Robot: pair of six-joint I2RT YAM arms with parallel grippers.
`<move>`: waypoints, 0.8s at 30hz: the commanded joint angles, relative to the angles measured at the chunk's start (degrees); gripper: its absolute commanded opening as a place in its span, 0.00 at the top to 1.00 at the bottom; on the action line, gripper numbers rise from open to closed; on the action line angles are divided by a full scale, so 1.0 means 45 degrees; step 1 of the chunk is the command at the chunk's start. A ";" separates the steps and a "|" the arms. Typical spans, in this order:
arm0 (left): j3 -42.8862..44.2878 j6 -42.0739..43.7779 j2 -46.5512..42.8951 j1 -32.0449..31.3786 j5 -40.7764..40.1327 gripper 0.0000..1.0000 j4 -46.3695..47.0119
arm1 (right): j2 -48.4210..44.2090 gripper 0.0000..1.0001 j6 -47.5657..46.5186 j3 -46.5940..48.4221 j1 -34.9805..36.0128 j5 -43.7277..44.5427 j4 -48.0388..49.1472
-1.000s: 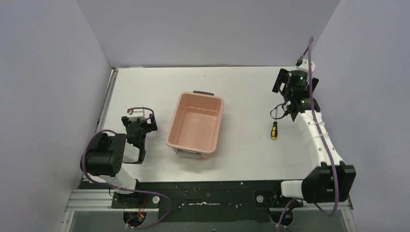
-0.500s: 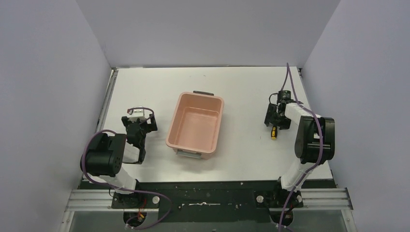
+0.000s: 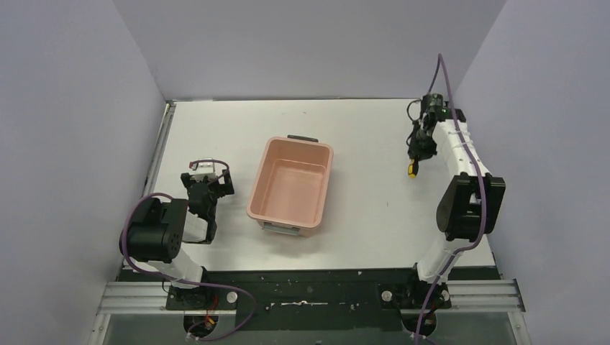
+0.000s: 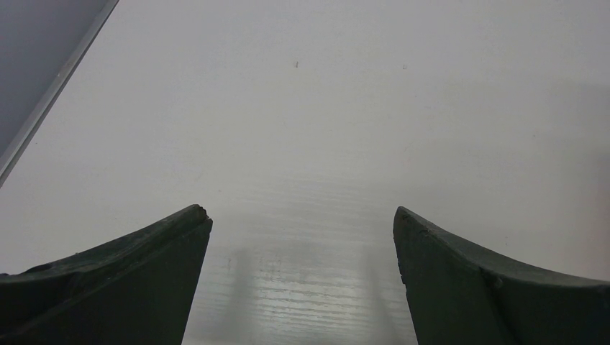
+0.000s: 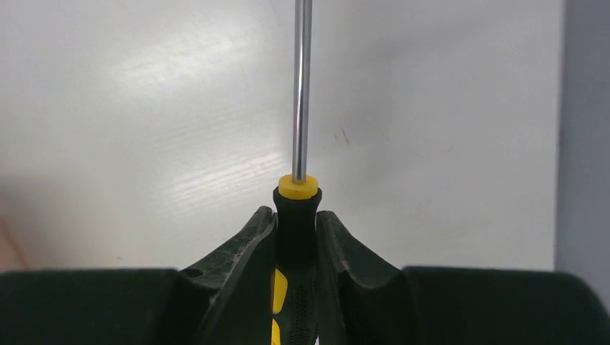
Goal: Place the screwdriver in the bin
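- Overhead, the right gripper [image 3: 418, 154] clamps the screwdriver [image 3: 413, 170] near the counter's [image 3: 360, 136] right edge, towards the far right corner. The bin [image 3: 254, 195] sits mid-counter, well apart from it, and the left gripper [image 3: 206, 181] rests by the left edge.
- Left wrist: the left gripper [image 4: 302, 224] is spread wide with nothing between its fingers, only bare counter [image 4: 324, 108] below.
- Right wrist: both fingers [image 5: 241, 251] of the right gripper [image 5: 296, 231] pinch the yellow-and-black handle, and the screwdriver [image 5: 302, 86] shaft points up out of the top of the picture.

Screwdriver [image 3: 413, 170] seemingly in right fingers [image 3: 418, 154], well right of bin [image 3: 291, 184].
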 commanded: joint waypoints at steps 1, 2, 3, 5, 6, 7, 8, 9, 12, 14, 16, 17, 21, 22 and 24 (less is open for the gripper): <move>0.0049 0.0113 -0.0155 0.0036 0.0150 0.03 0.0308 | 0.0008 1.00 -0.0006 0.4629 0.1005 0.0978 -0.4694; 0.0049 0.0108 -0.0155 0.0036 0.0159 0.03 0.0314 | -0.0002 1.00 0.0132 0.5425 0.1242 0.1191 -0.5129; 0.0045 0.0122 -0.0160 0.0036 0.0151 0.03 0.0305 | -0.0095 1.00 0.0337 0.6052 0.1457 0.1269 -0.5403; 0.0044 0.0119 -0.0165 0.0036 0.0159 0.03 0.0309 | -0.0238 1.00 0.0847 0.7118 0.1638 0.0928 -0.5647; 0.0044 0.0118 -0.0152 0.0036 0.0158 0.03 0.0307 | -0.0274 1.00 0.0973 0.7457 0.1673 0.0619 -0.5643; 0.0044 0.0123 -0.0162 0.0041 0.0156 0.03 0.0323 | -0.0284 1.00 0.1126 0.7680 0.1738 0.0302 -0.5587; 0.0044 0.0121 -0.0154 0.0039 0.0155 0.03 0.0312 | -0.0292 1.00 0.1281 0.7840 0.1812 -0.0023 -0.5506; 0.0044 0.0119 -0.0155 0.0037 0.0155 0.03 0.0297 | -0.0283 1.00 0.1508 0.7928 0.1953 -0.0364 -0.5445; 0.0044 0.0117 -0.0155 0.0036 0.0155 0.03 0.0306 | -0.0478 1.00 0.2192 0.7694 0.3016 -0.1619 -0.4186; 0.0044 0.0126 -0.0153 0.0036 0.0155 0.03 0.0306 | -0.0870 0.97 0.2824 0.6954 0.4130 -0.2656 -0.2326; 0.0044 0.0124 -0.0156 0.0044 0.0150 0.03 0.0312 | -0.1361 0.96 0.3848 0.5817 0.5460 -0.3277 -0.0148; 0.0044 0.0114 -0.0155 0.0037 0.0150 0.03 0.0305 | -0.1584 0.97 0.4307 0.5346 0.6079 -0.3237 0.0838; 0.0044 0.0109 -0.0164 0.0047 0.0150 0.03 0.0309 | -0.1727 1.00 0.5181 0.4557 0.8322 -0.2402 0.3036; 0.0044 0.0115 -0.0151 0.0050 0.0150 0.03 0.0307 | -0.1627 1.00 0.5201 0.4547 0.8648 -0.2090 0.3147; 0.0044 0.0120 -0.0166 0.0049 0.0155 0.03 0.0302 | -0.1516 1.00 0.5238 0.4302 0.9255 -0.1389 0.3247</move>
